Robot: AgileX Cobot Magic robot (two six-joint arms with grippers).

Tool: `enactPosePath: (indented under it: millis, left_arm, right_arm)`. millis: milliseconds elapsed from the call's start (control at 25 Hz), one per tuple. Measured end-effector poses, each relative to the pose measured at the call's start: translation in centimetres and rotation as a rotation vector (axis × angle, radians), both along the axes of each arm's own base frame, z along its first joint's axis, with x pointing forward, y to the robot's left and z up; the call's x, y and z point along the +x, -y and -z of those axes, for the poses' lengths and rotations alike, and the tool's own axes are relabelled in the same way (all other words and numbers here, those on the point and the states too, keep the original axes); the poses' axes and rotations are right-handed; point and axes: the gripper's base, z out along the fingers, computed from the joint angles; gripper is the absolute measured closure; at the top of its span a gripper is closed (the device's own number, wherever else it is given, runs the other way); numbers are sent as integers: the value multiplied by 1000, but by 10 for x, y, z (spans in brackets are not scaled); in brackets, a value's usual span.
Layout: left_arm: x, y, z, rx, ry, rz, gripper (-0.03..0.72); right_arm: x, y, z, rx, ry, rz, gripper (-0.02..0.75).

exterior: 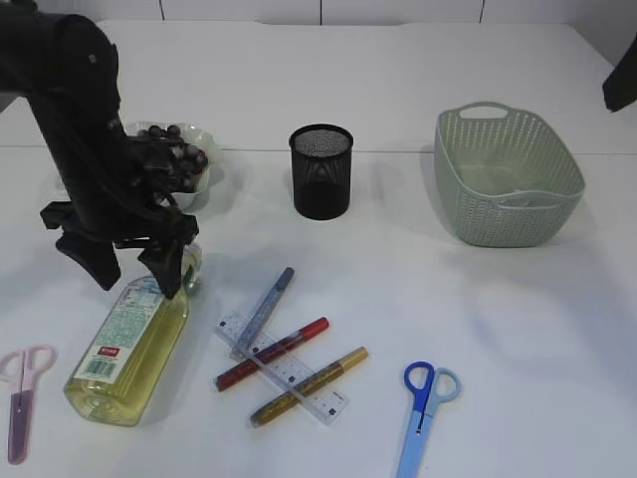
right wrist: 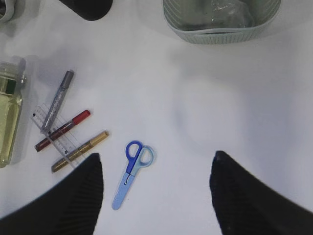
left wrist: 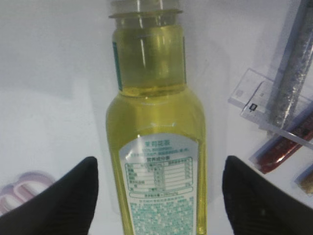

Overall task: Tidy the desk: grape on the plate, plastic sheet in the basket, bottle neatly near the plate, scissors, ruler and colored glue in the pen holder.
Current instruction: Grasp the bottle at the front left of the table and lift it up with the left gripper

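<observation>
The bottle (exterior: pixel 129 349) lies on its side at the lower left of the exterior view, on the white table (exterior: pixel 498 329). It is clear plastic, full of yellow liquid, with a white and green label. Its neck points up the frame toward the plate (exterior: pixel 204 139), which sits at the upper left with the dark grapes (exterior: pixel 179 149) already on it.

The left tool (left wrist: pixel 156 196) is open wide and hangs right over the bottle. In the left wrist view, 1 finger (left wrist: pixel 63 200) is on each side of the bottle's body, and neither touches it yet.

What could go wrong: the bottle is round and smooth, so it could roll or slip out if the tool closes off center. It looks heavy with liquid, so it could tip in the grip. The plate is near, and a swing could bump it and knock the grapes.

To the right of the bottle, 3 glue pens (exterior: pixel 274 354) lie across the clear ruler (exterior: pixel 284 368). Blue scissors (exterior: pixel 423 408) lie at the lower right, and pink scissors (exterior: pixel 22 393) at the lower left edge. The black pen holder (exterior: pixel 321 171) and the green basket (exterior: pixel 508 174) stand at the top. The right tool (right wrist: pixel 156 191) is open, high above the table, holding nothing.
</observation>
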Motion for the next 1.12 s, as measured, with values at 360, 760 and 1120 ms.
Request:
enactPosePath:
  millis: [360, 760, 1120]
  left_arm:
    - [4, 1, 30, 26, -69, -1, 113]
    - [8, 4, 54, 24, -111, -14, 107]
    - [8, 5, 57, 18, -115, -18, 109]
  right_arm:
    - [0, 0, 0, -1, 1, -2, 207]
    - [0, 0, 0, -1, -4, -3, 207]
    - [0, 0, 0, -2, -3, -4, 207]
